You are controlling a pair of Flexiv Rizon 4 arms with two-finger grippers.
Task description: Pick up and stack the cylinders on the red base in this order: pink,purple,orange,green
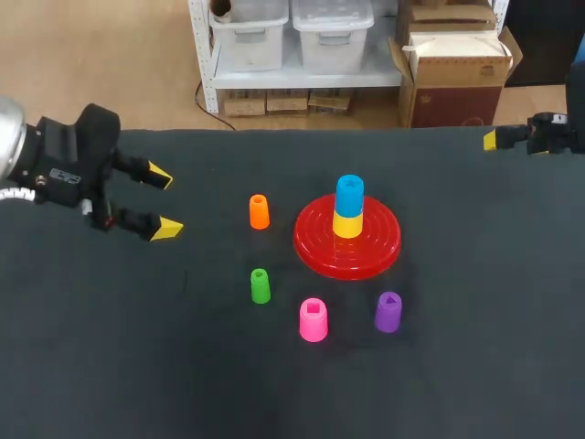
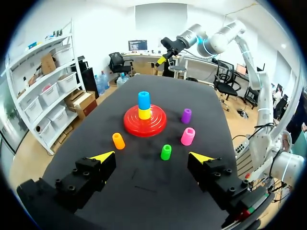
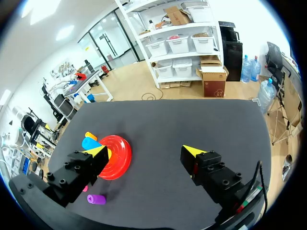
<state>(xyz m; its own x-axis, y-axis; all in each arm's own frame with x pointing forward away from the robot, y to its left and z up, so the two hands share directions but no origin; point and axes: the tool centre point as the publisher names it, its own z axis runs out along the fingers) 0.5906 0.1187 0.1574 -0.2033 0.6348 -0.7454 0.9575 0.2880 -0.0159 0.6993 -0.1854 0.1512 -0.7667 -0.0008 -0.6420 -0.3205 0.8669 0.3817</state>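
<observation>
The red base (image 1: 347, 245) (image 2: 145, 123) (image 3: 117, 155) carries a yellow cylinder (image 1: 347, 226) with a blue one (image 1: 349, 195) on top. Loose on the black table lie the pink (image 1: 313, 320) (image 2: 187, 136), purple (image 1: 388, 312) (image 2: 186, 115) (image 3: 96, 199), orange (image 1: 259, 211) (image 2: 118, 141) and green (image 1: 260, 285) (image 2: 166, 152) cylinders. My left gripper (image 1: 162, 201) (image 2: 151, 156) hangs open at the table's left, well short of them. My right gripper (image 3: 144, 150) stands open at the far right edge with nothing between its fingers; one yellow tip (image 1: 491, 139) shows in the head view.
The cylinders sit in an arc on the near and left sides of the base. Bare black tabletop (image 1: 137, 366) spreads at the front and on both sides.
</observation>
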